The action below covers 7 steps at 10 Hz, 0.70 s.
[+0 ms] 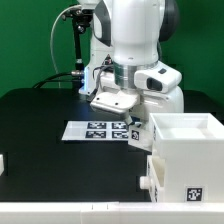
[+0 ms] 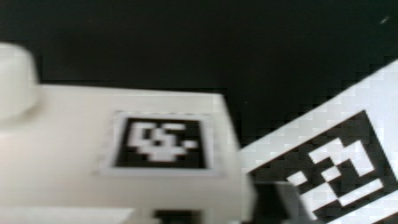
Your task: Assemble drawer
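Black table [image 1: 40, 120] | tool [image 1: 112, 100] above marker board [image 1: 100, 130] | opening and hold: cannot tell

marker board [image 1: 98, 130]: flat on black table [image 1: 50, 140] | green backdrop [image 1: 30, 40] behind

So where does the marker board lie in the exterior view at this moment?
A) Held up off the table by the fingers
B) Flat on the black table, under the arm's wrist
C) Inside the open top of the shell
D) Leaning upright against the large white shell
B: the marker board lies flat on the black table, below the wrist and beside the large white shell.
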Each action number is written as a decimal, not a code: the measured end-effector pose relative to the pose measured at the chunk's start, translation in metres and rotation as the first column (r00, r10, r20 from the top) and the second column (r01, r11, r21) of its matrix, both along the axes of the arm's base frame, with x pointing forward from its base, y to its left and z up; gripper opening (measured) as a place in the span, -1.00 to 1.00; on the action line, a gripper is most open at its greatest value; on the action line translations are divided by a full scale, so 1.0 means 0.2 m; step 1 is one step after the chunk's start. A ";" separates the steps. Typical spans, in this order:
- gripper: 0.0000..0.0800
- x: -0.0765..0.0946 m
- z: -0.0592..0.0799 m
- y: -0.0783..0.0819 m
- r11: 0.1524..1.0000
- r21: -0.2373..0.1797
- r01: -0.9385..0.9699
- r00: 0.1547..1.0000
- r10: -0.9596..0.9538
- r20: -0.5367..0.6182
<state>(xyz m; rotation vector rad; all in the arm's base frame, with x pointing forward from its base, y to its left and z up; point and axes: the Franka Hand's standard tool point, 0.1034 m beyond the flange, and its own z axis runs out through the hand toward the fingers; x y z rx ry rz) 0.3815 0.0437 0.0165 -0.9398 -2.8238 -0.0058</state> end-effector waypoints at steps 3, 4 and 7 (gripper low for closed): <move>-0.90 0.02 0.01 -0.08 0.999 -0.010 0.036 0.999 -0.036 0.004; -0.90 0.04 0.05 -0.16 0.996 -0.026 0.082 0.997 -0.081 0.013; -0.90 0.06 0.13 -0.42 0.975 -0.052 0.215 0.976 -0.212 0.054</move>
